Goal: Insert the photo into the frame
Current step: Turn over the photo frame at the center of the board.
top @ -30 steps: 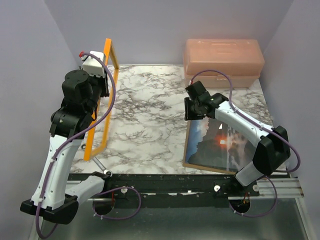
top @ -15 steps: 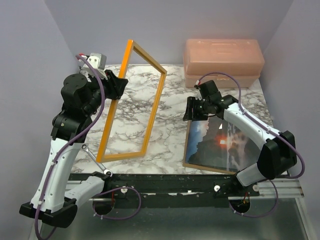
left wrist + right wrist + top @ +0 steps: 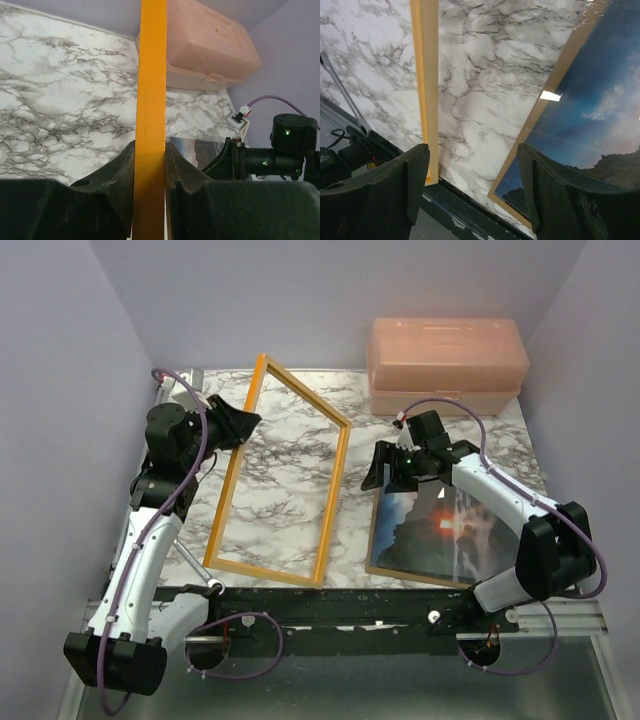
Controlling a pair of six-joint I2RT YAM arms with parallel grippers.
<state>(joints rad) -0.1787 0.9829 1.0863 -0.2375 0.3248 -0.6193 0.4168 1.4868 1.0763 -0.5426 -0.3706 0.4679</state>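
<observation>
Upper left: orange frame [image 3: 335,495] is pinched on its left rail by left gripper [image 3: 240,423] and held tilted. Centre-right: right gripper [image 3: 385,468] is held spread and empty over the photo's top-left corner. Lower right: photo [image 3: 440,530] is laid face up on brown backing board [image 3: 560,70], beside frame. Insertion is judged not yet begun.

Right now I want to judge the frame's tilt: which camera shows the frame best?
Top external: the whole frame shows, all four sides, with the left gripper shut on its left side. Left wrist shows only one bar between the fingers; right wrist shows only a short strip of one side.
</observation>
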